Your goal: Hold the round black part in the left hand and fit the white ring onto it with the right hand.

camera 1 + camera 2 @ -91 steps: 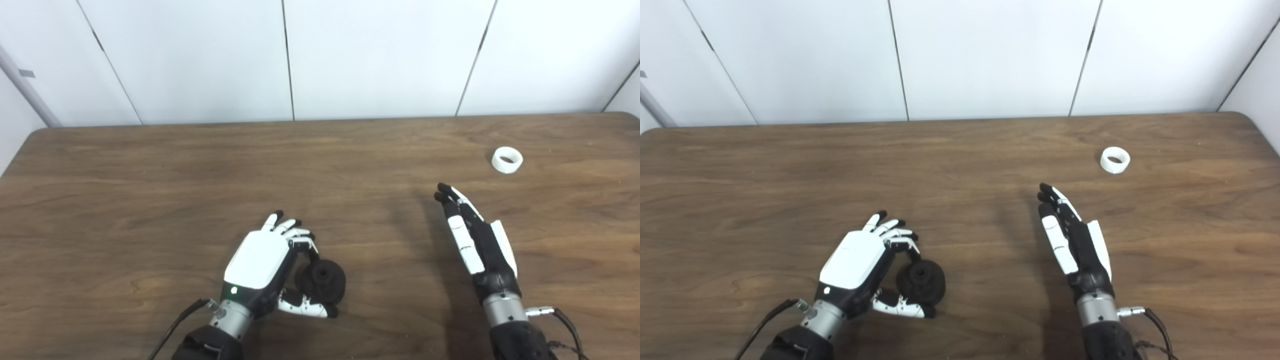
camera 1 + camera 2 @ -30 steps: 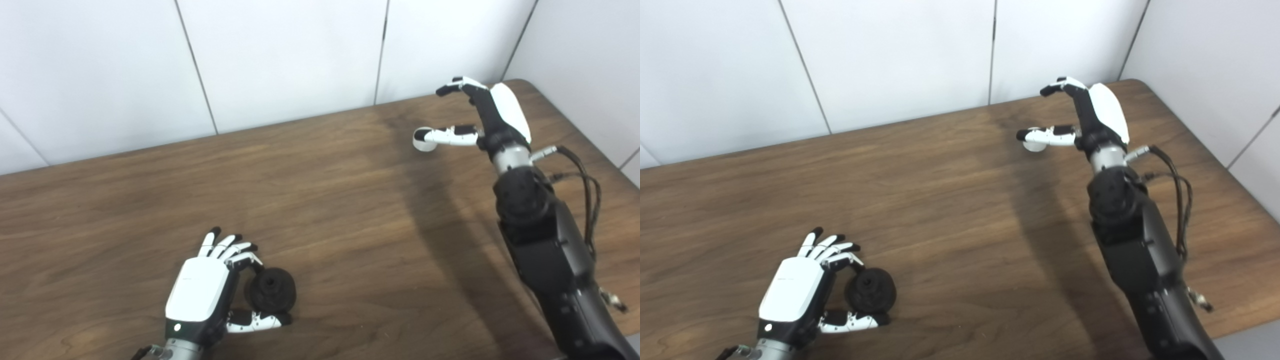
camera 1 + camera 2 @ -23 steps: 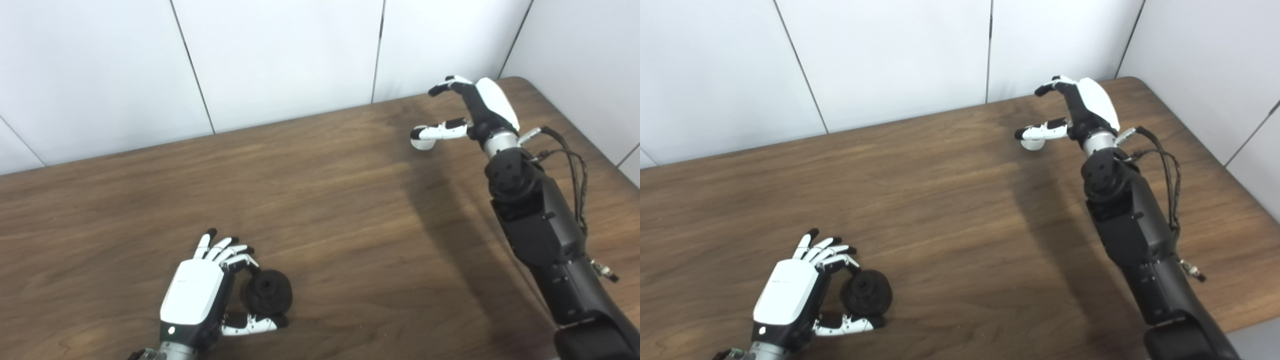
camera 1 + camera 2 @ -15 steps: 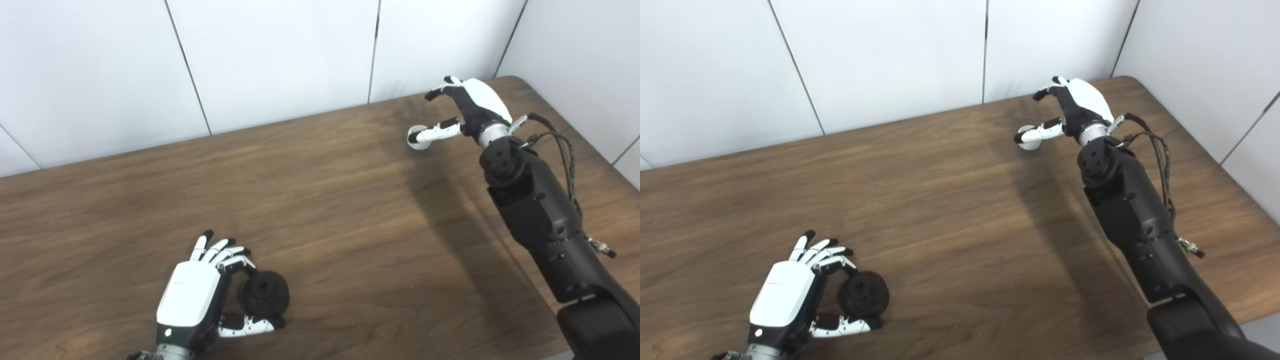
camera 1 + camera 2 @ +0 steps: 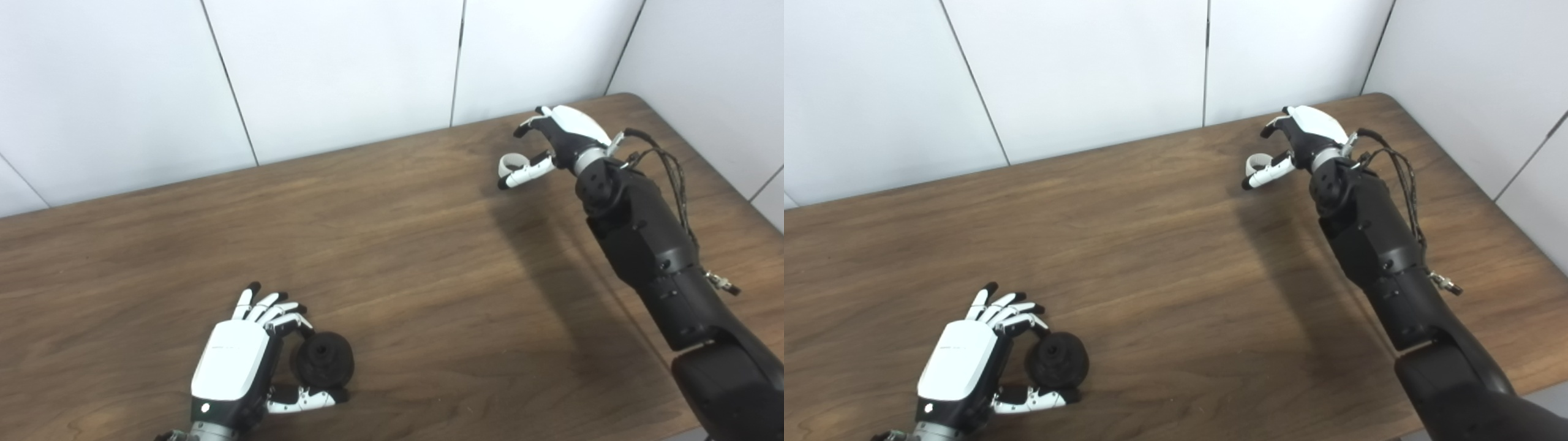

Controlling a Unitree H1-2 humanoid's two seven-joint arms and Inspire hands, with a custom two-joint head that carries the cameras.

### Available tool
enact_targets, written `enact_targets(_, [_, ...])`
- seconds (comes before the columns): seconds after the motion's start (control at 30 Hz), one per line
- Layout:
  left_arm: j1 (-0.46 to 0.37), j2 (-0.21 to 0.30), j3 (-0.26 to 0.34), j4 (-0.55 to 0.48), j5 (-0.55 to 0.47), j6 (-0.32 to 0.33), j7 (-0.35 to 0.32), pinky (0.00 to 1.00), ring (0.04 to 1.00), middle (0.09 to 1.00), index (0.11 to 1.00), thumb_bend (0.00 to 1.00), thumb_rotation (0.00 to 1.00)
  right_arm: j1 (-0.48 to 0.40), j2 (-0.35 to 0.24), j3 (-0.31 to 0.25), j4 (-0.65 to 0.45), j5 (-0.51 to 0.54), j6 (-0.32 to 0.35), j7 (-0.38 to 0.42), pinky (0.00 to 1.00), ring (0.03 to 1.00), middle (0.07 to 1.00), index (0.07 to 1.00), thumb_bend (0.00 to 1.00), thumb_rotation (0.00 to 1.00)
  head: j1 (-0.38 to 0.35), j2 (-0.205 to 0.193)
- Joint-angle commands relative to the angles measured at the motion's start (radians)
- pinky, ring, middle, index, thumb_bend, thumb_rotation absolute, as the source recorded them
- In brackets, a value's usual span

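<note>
The round black part (image 5: 323,361) rests on the wooden table (image 5: 398,245) near the front left. My left hand (image 5: 233,361) is shut on it, fingers curled over its far side and thumb under its near side. The white ring (image 5: 510,163) lies on the table at the far right. My right hand (image 5: 566,131) hovers over the ring, open. Its thumb crosses the ring's near edge, and its fingers arch above and behind the ring without touching it.
White wall panels stand right behind the table's far edge. The table's rounded right corner is just beyond my right hand. My right forearm (image 5: 649,245), with loose cables, stretches across the right side of the table.
My right hand has tipped down over the ring and its thumb has swung to the ring's near side. The left hand and black part stay as they were.
</note>
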Motion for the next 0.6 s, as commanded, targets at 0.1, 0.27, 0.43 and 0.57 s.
enact_targets(0.1, [0.014,0.011,0.008,-0.003,0.02,0.021,-0.022,1.0,0.873,0.764,0.484,0.52,0.05,-0.07,-0.027,0.008,0.014,-0.025,0.0,-0.018,1.0,1.0,0.997,0.761,0.92,0.31,0.002,0.001])
enact_targets(0.27, [0.017,0.008,0.01,-0.009,0.019,0.023,-0.023,1.0,0.873,0.763,0.484,0.52,0.05,-0.079,-0.025,0.017,0.05,-0.02,-0.001,-0.048,1.0,1.0,0.983,0.742,0.92,0.3,0.002,0.001])
enact_targets(0.43, [0.017,0.009,0.008,-0.006,0.021,0.017,-0.015,1.0,0.87,0.761,0.484,0.52,0.05,-0.08,-0.029,0.026,0.066,-0.022,-0.001,-0.062,1.0,1.0,0.974,0.733,0.91,0.32,0.002,0.001])
enact_targets(0.57, [0.018,0.009,0.008,-0.006,0.02,0.016,-0.015,1.0,0.87,0.762,0.484,0.52,0.05,-0.083,-0.029,0.032,0.081,-0.015,-0.002,-0.078,1.0,1.0,0.967,0.729,0.9,0.32,0.004,0.001])
